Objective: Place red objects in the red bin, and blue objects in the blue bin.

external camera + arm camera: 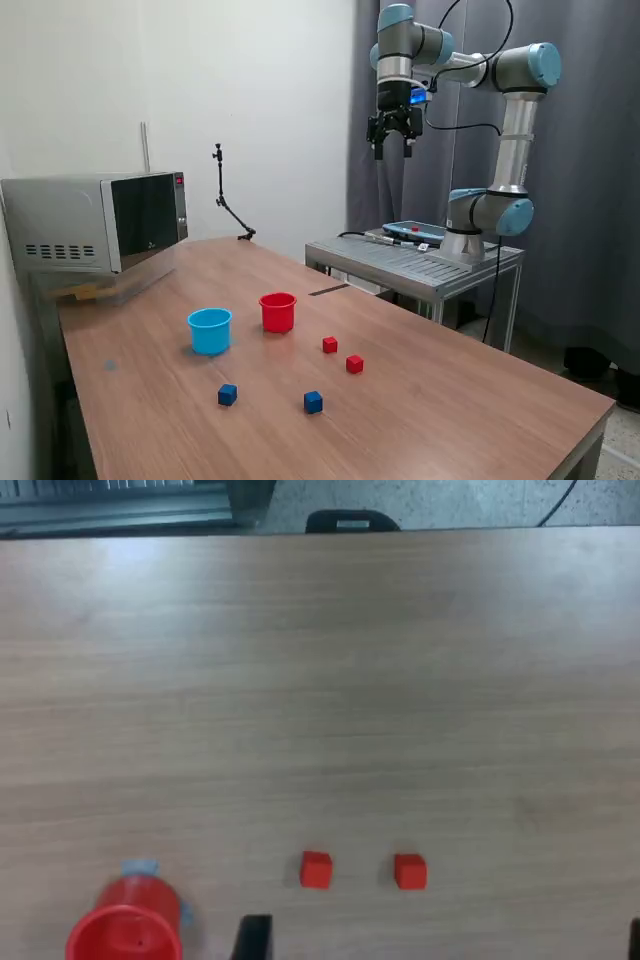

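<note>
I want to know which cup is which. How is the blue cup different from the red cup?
The blue cup is light blue, while the red cup is bright red. The blue cup looks a bit wider than the red cup. In the exterior view the blue cup stands to the left of the red cup, a little nearer the camera, with a gap between them. Both stand upright on the wooden table, open at the top with a rim.

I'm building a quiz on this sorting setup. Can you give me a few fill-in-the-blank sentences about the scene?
1. The number of red cubes on the table is ____.
2. The cup beside the red cup is coloured ____.
3. The gripper hangs high over the table holding ____.
4. The microwave door is ____.

Missing words: two; blue; nothing; shut
</note>
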Robot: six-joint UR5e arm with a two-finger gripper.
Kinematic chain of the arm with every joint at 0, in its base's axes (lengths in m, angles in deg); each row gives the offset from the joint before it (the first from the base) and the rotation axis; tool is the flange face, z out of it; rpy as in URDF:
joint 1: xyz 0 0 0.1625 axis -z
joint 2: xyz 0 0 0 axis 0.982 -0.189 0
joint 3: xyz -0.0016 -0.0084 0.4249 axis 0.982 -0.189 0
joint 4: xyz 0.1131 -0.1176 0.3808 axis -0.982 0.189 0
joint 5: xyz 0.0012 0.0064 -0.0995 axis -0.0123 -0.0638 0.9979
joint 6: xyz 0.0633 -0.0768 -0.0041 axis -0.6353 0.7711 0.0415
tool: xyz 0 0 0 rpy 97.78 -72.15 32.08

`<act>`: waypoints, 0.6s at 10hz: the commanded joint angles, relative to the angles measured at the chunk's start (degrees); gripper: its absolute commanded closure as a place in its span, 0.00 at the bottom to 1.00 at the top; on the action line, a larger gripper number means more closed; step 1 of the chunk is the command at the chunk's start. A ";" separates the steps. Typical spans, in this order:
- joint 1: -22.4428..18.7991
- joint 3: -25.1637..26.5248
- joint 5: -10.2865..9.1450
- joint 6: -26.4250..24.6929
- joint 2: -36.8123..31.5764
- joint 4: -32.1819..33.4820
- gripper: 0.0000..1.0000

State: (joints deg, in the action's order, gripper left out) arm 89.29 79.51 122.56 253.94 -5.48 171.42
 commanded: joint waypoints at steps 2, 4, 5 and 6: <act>-0.07 0.23 0.00 -0.02 -0.06 0.36 0.00; -0.07 0.40 0.00 0.07 -0.06 0.36 0.00; -0.07 0.40 0.00 0.07 -0.06 0.36 0.00; -0.07 0.40 0.00 0.07 -0.06 0.36 0.00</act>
State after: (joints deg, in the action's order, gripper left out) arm 89.22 79.87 122.56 254.00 -5.54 171.78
